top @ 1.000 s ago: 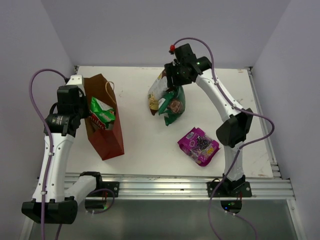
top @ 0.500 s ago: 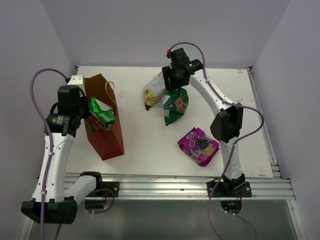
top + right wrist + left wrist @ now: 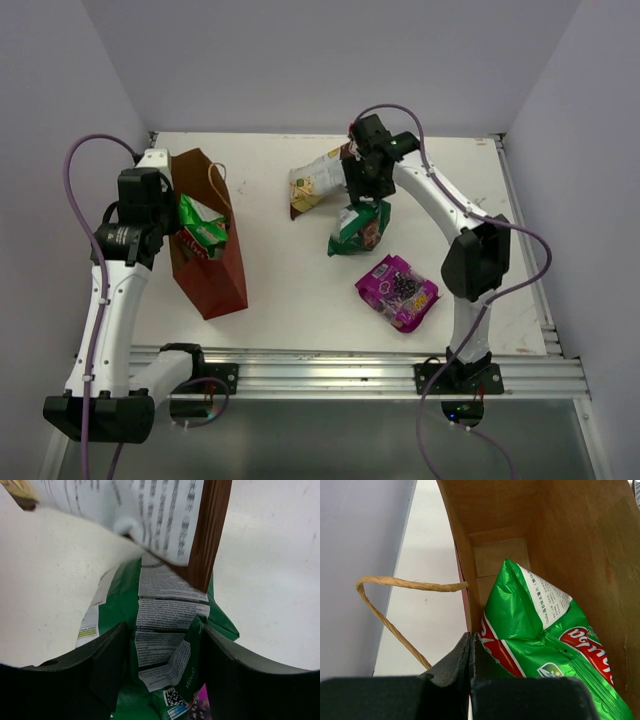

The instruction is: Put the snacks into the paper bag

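Observation:
The reddish-brown paper bag (image 3: 212,268) stands open at the left. The small bright green bag (image 3: 199,229) sits inside it and also shows in the left wrist view (image 3: 540,635). My left gripper (image 3: 170,232) is shut on the paper bag's near wall (image 3: 465,570) at the rim. My right gripper (image 3: 364,196) is open over the dark green bag (image 3: 361,228), whose back panel lies between the jaws in the right wrist view (image 3: 160,625). The cream-and-brown chip bag (image 3: 317,181) lies just left of it. The purple packet (image 3: 397,291) lies nearer the front.
A tan cord handle (image 3: 395,605) loops outside the paper bag by the left wall. Grey walls close in the white table (image 3: 280,290) on three sides. An aluminium rail (image 3: 330,372) runs along the near edge.
My right gripper has moved right and lower. The chip bag has swung out to its left, and the dark green bag has dropped nearer the front. The left arm has stayed put.

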Tool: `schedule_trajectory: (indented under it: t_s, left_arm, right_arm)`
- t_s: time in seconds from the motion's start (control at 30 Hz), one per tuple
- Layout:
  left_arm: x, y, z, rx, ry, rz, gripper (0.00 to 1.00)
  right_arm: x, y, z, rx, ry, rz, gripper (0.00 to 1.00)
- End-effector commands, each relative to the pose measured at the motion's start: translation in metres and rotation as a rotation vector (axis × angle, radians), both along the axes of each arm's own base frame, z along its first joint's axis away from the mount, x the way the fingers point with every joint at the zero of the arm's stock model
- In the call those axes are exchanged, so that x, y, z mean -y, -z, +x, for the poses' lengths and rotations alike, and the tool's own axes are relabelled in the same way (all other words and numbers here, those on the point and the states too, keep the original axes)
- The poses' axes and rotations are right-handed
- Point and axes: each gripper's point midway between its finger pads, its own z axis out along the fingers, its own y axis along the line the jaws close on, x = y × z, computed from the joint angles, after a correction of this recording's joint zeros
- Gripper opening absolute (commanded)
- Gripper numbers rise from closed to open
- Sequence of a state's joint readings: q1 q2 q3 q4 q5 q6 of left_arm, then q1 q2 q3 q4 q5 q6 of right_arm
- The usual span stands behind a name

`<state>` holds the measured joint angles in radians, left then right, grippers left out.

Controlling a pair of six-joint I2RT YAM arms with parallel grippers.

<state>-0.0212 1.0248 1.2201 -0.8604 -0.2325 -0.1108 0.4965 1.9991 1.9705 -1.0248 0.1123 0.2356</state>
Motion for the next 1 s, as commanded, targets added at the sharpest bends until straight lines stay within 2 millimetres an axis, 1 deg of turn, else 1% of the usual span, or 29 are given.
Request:
schedule_trajectory:
  t_s: [0.0,0.03,0.07,0.1,0.13,0.17,0.2,0.23,0.27,0.33,0.37,0.4,0.43,0.47,0.5,0.53,0.57,0.6,0.63,0.67,0.7,0.73,0.77,0.8,0.83,0.87,0.9,0.93,0.97]
  left_arm:
    - [0.001,-0.018,0.010,0.063,0.019,0.013,0.00]
    - [0.001,-0.018,0.010,0.063,0.018,0.012,0.00]
    - [0.002,-0.019,0.011,0.066,0.020,0.010,0.00]
    - [0.003,-0.017,0.012,0.061,0.027,0.007,0.00]
    - [0.004,-0.016,0.012,0.061,0.031,0.004,0.00]
    - [0.005,-0.015,0.014,0.058,0.033,0.001,0.00]
    - [0.006,-0.015,0.015,0.060,0.040,-0.004,0.00]
    - [0.007,-0.015,0.015,0.061,0.042,-0.007,0.00]
    - [0.007,-0.016,0.016,0.063,0.044,-0.007,0.00]
    - [0.007,-0.018,0.016,0.068,0.043,-0.010,0.00]
    - [0.008,-0.018,0.016,0.069,0.044,-0.011,0.00]
    - [0.008,-0.018,0.016,0.070,0.047,-0.015,0.00]
    - [0.009,-0.018,0.016,0.070,0.050,-0.017,0.00]
    - [0.010,-0.018,0.016,0.070,0.052,-0.022,0.00]
    - [0.011,-0.019,0.017,0.073,0.058,-0.026,0.00]
    - [0.012,-0.019,0.017,0.075,0.060,-0.027,0.00]
    - [0.012,-0.022,0.017,0.081,0.060,-0.031,0.00]
    - [0.012,-0.022,0.018,0.083,0.061,-0.030,0.00]
    - [0.013,-0.023,0.018,0.086,0.063,-0.033,0.00]
    - [0.013,-0.024,0.018,0.087,0.064,-0.034,0.00]
    - [0.013,-0.024,0.019,0.086,0.064,-0.034,0.00]
    - [0.014,-0.023,0.019,0.085,0.065,-0.035,0.00]
    - [0.014,-0.024,0.018,0.087,0.063,-0.037,0.00]
    - [0.015,-0.024,0.018,0.087,0.066,-0.038,0.00]
    - [0.015,-0.024,0.018,0.085,0.067,-0.036,0.00]
    - [0.015,-0.025,0.018,0.087,0.066,-0.037,0.00]
    - [0.015,-0.025,0.019,0.085,0.069,-0.036,0.00]
    - [0.016,-0.024,0.018,0.084,0.069,-0.038,0.00]
    - [0.017,-0.024,0.019,0.082,0.071,-0.040,0.00]
  right_arm:
    - [0.032,-0.012,-0.051,-0.092,0.044,-0.069,0.61]
    - [0.036,-0.010,-0.059,-0.107,0.049,-0.075,0.61]
    - [0.040,-0.017,-0.068,-0.101,0.055,-0.066,0.61]
    - [0.046,-0.004,-0.080,-0.142,0.059,-0.087,0.57]
    - [0.049,0.001,-0.087,-0.161,0.058,-0.092,0.47]
    - [0.050,0.003,-0.092,-0.168,0.053,-0.086,0.34]
    - [0.054,0.017,-0.102,-0.213,0.053,-0.102,0.04]
    - [0.055,0.020,-0.106,-0.227,0.055,-0.105,0.00]
    - [0.054,0.021,-0.111,-0.243,0.049,-0.098,0.00]
    - [0.055,0.011,-0.109,-0.209,0.060,-0.083,0.00]
    - [0.055,0.000,-0.105,-0.170,0.060,-0.075,0.00]
    - [0.052,-0.021,-0.095,-0.108,0.061,-0.052,0.00]
    - [0.051,-0.035,-0.091,-0.081,0.061,-0.044,0.00]
    - [0.044,-0.070,-0.077,0.008,0.060,0.003,0.00]
    - [0.039,-0.082,-0.070,0.033,0.060,0.021,0.00]
    - [0.035,-0.096,-0.067,0.047,0.057,0.040,0.00]
    - [0.024,-0.141,-0.056,0.151,0.051,0.129,0.00]
    - [0.014,-0.149,-0.047,0.169,0.044,0.156,0.00]
    - [0.003,-0.165,-0.043,0.203,0.025,0.202,0.00]
    - [-0.007,-0.211,-0.038,0.313,0.016,0.301,0.00]
    - [-0.023,-0.213,-0.030,0.311,-0.010,0.353,0.00]
    - [-0.038,-0.235,-0.026,0.358,-0.031,0.450,0.00]
    - [-0.048,-0.253,-0.023,0.397,-0.051,0.521,0.00]
    - [-0.066,-0.264,-0.027,0.393,-0.112,0.614,0.00]
    - [-0.080,-0.308,-0.023,0.504,-0.132,0.762,0.00]
    - [-0.093,-0.305,-0.020,0.487,-0.154,0.821,0.00]
    - [-0.104,-0.324,-0.023,0.518,-0.187,0.897,0.00]
    - [-0.121,-0.344,-0.019,0.558,-0.230,0.991,0.00]
    - [-0.125,-0.376,-0.027,0.629,-0.277,1.050,0.00]
